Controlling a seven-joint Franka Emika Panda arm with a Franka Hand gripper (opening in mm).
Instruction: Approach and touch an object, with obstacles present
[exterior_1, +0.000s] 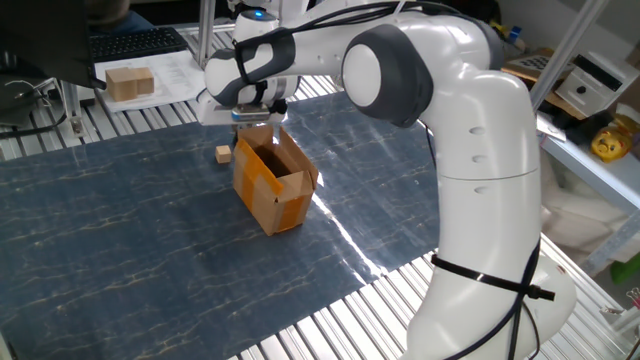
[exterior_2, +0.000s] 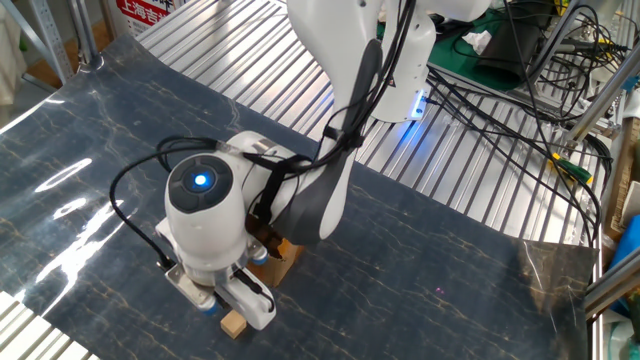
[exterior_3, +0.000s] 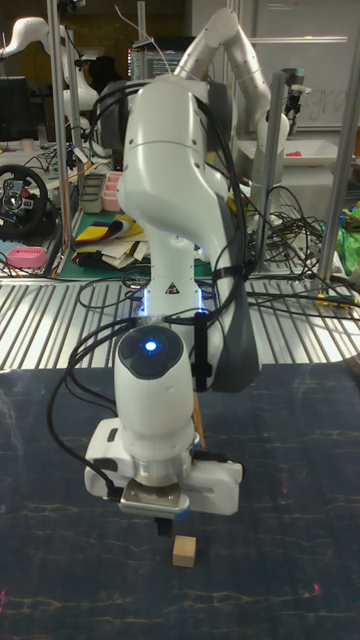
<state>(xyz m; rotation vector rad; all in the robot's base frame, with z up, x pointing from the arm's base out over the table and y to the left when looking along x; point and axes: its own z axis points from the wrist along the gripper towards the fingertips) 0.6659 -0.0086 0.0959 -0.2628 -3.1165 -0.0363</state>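
Observation:
The object, a tiny tan wooden cube (exterior_1: 223, 153), lies on the dark blue mat just left of the obstacle. The obstacle is an orange-brown cardboard box (exterior_1: 275, 182) with open flaps and a dark inside. My gripper (exterior_1: 250, 119) hangs just beyond the box's far flap, up and to the right of the cube. In the tall fixed view its dark fingertips (exterior_3: 160, 522) form one narrow stub, shut and empty, just above and left of the cube (exterior_3: 183, 551). In the other fixed view the white hand (exterior_2: 222, 300) hides the fingers, with the cube (exterior_2: 233, 322) at its lower edge and the box (exterior_2: 282, 262) behind.
A larger tan block (exterior_1: 129, 82) rests on white paper beside a keyboard (exterior_1: 135, 42) at the back left. Ribbed metal tabletop (exterior_1: 330, 320) borders the mat. Cables and a green board (exterior_2: 500, 60) lie behind the arm's base. Shelving (exterior_1: 590, 90) stands at the right.

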